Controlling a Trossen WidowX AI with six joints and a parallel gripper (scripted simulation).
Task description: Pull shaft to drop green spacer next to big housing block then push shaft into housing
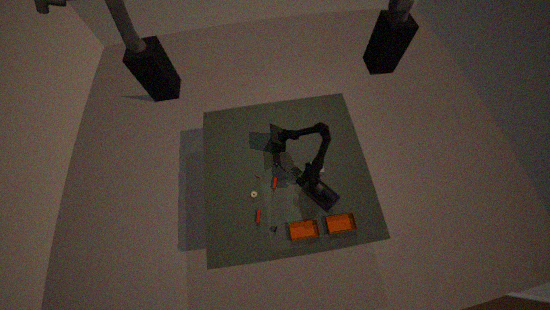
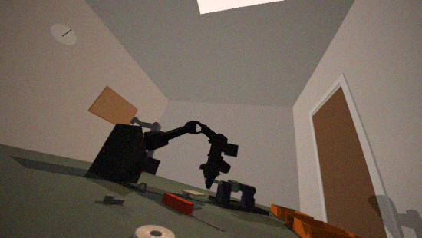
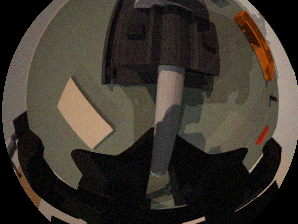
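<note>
My gripper (image 3: 158, 131) (image 2: 209, 186) (image 1: 301, 181) is shut on the light grey shaft (image 3: 169, 95), near its outer end. The shaft runs from between my fingers into the nearer dark upright of the fixture (image 3: 117, 60) (image 2: 223, 193) (image 1: 327, 199). In the exterior view a grey part and a narrow greenish one, seemingly the green spacer (image 2: 236, 188), sit in line between the two uprights, above the base. The far upright (image 2: 248, 197) has a rounded top. How deep the shaft reaches, and the other spacers, cannot be made out; the fixture is dark and small.
A cream tile (image 3: 85, 114) (image 2: 195, 193) lies beside the fixture. Two orange bins (image 1: 303, 230) (image 1: 341, 223) stand beyond it. Two red blocks (image 1: 274, 183) (image 1: 258, 216), a pale washer (image 1: 251, 195) and a small dark part (image 1: 273, 229) lie on the table.
</note>
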